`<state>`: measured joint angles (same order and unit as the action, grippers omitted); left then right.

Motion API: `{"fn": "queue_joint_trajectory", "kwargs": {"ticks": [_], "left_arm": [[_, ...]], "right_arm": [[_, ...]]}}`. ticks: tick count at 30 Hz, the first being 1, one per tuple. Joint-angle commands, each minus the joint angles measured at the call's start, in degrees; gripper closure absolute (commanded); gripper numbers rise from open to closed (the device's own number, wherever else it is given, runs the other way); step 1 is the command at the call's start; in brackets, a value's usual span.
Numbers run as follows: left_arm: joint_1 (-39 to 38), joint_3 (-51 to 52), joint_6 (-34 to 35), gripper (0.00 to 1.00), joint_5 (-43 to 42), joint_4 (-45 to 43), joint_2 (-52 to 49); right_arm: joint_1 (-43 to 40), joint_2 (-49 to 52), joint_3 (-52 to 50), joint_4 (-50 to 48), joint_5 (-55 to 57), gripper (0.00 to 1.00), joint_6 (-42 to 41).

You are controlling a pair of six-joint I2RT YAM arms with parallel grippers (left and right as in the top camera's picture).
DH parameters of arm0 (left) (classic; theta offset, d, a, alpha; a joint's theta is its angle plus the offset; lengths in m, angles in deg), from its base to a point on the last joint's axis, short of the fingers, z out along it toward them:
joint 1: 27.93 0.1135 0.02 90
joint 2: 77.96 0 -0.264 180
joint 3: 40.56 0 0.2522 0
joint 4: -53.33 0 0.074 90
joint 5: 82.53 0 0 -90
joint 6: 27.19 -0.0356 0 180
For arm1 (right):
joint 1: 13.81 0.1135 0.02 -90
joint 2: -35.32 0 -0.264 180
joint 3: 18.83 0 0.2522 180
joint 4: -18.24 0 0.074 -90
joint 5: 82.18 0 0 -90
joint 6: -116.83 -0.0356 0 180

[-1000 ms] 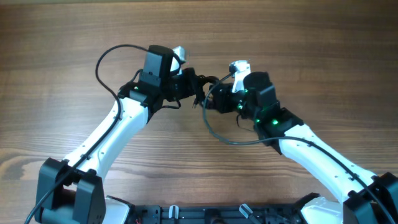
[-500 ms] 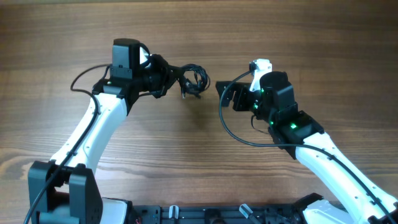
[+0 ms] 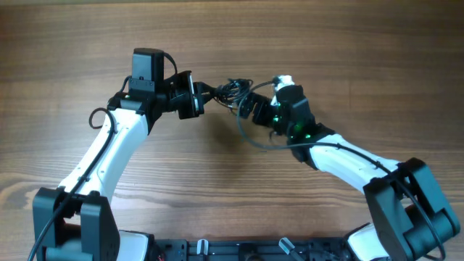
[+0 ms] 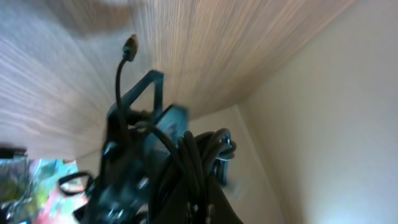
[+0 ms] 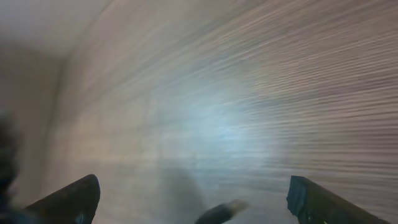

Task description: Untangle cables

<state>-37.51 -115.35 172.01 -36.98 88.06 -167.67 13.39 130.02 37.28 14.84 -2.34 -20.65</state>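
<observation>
My left pincer (image 3: 204, 93) is shut tight on the cables (image 3: 233, 89) and holds the tangled bunch over the desk (image 3: 341, 43), so my right pincer (image 3: 249, 107), wide open just beside it, can grab a loop

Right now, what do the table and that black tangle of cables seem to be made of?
The table looks like wood or a wood-look laminate: it is brown with long straight grain lines and a matte finish. I cannot tell which of the two it is. The cables look like rubber or plastic-coated cord: they are black, smooth and slightly shiny, and they bend in soft loops.
</observation>
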Motion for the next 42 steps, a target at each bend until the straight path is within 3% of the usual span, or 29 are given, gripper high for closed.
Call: {"fn": "queue_joint_trajectory", "kwargs": {"ticks": [1,5,7,8,10,11,14,15,20,22,27,29,30,31,33,34,36,39,42], "left_arm": [[0.52,-0.37,-0.04,0.96,-5.07,-0.22,0.57],[2.45,-0.37,-2.93,0.96,-5.05,-2.08,0.57],[3.28,-0.37,-4.15,0.96,-4.92,-2.69,0.57],[3.39,-0.37,-8.04,0.96,-4.09,-3.85,0.57],[3.32,-0.37,-20.94,0.96,-1.44,-6.01,0.57],[3.32,-0.37,-34.25,0.96,1.33,-6.67,0.57],[3.23,-0.37,-53.37,0.96,2.10,-6.62,0.57],[2.56,-0.37,-66.90,0.96,1.38,-6.29,0.57],[-0.98,-0.37,-89.35,0.96,-6.25,-6.62,0.57],[-2.67,-0.37,-94.20,0.96,-7.89,-6.67,0.57],[-4.02,-0.37,-95.73,0.96,-15.61,-10.56,0.57],[-4.02,-0.37,-95.47,0.96,-17.75,-12.37,0.57],[-4.09,-0.37,-95.30,0.96,-17.73,-12.33,0.57],[-4.09,-0.37,-95.32,0.96,-17.62,-11.91,0.57],[-4.02,-0.37,-95.25,0.85,-15.06,-10.97,0.57],[-3.96,-0.37,-92.87,0.58,-10.10,-9.92,0.57],[-3.26,-0.37,-81.79,0.41,-0.33,-9.57,0.57],[-2.95,-0.37,-64.70,0.34,7.06,-9.42,0.57],[-3.82,-0.37,-58.29,0.33,7.06,-9.38,0.57]], "right_arm": [[-5.55,-0.81,0.11,5.95,2.78,0.03,-5.66],[-14.97,-3.85,0.11,17.35,-3.10,0.05,-3.56],[-17.68,-5.92,0.13,17.31,-11.85,0.02,3.08],[-17.99,-6.69,0.13,16.02,-17.00,0.01,7.43],[-18.03,-8.00,0.13,11.80,-30.10,0.01,14.95],[-18.01,-8.04,0.13,7.56,-39.52,0.01,12.94],[-18.01,-7.91,0.13,1.79,-44.41,0.01,6.47],[-18.01,-7.91,0.13,-2.43,-46.10,0.01,3.37],[-17.64,-7.91,0.11,-6.32,-48.65,0.03,2.91],[-16.46,-7.91,0.11,-5.92,-48.57,0.10,5.70],[-13.11,-7.91,0.11,0.74,-38.86,0.22,10.84],[-12.35,-7.91,0.11,1.22,-38.71,0.34,11.91],[-12.15,-7.91,0.11,0.24,-38.73,0.50,11.19],[-12.15,-7.91,0.11,-0.96,-38.69,0.75,10.58],[-12.15,-7.91,0.11,-2.99,-37.55,0.94,7.80],[-12.15,-7.91,0.11,-2.67,-31.89,0.95,1.62],[-12.15,-7.91,0.11,-2.49,-25.09,0.95,-6.58],[-12.09,-7.91,0.11,-2.54,-17.64,0.95,-16.17],[-11.15,-7.91,0.11,-2.56,-15.15,0.95,-18.29]]}}
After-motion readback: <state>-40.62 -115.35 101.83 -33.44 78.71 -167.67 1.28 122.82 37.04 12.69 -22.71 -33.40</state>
